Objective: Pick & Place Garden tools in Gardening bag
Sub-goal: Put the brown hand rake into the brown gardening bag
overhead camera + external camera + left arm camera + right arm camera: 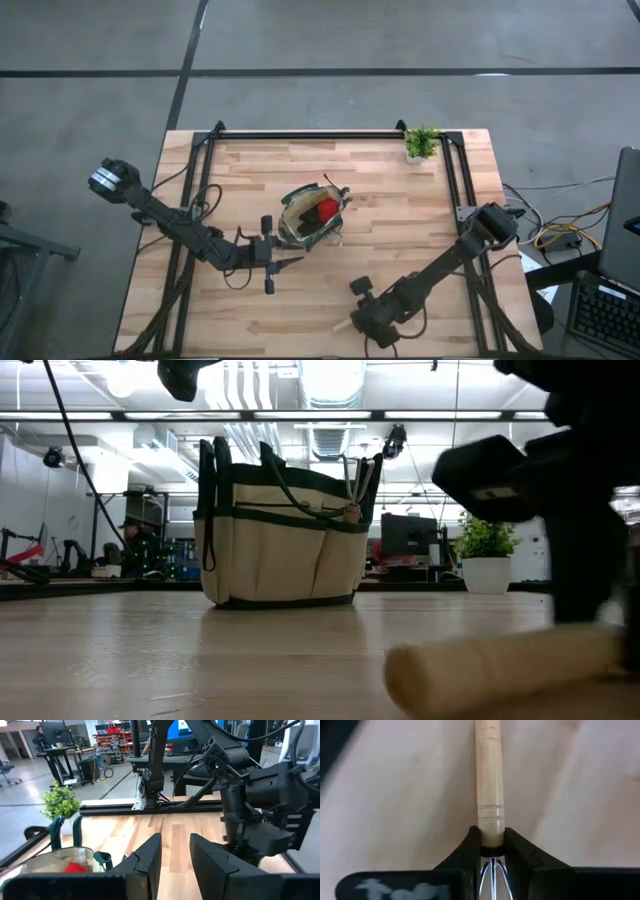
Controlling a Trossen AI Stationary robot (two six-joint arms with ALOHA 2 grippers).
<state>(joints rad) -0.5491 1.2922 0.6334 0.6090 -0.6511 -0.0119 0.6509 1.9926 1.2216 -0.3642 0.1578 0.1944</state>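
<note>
The tan gardening bag [312, 215] with dark green trim stands upright at mid-table. A red item [325, 208] lies inside it, and a metal fork's prongs [357, 480] stick up from its side. Near the table's front edge is a wooden-handled garden tool [490, 775], its handle [500, 670] held just over the wood. My right gripper [492, 837] is shut on it there [362, 318]. My left gripper [290, 262] hovers level just left of the bag's near side, its fingers [175, 850] a little apart with nothing between them. My right gripper pinches the wooden handle at its metal-collar end [491, 827] between its two fingers, one on each side. The fingers slant steeply down from above and stand across the handle. The handle is held just above the table, its free end pointing away from the gripper.
A small potted green plant [422, 145] stands at the table's far right corner. Black rails [310, 134] run along the far edge and both sides. Bare wood lies between the bag and the front edge.
</note>
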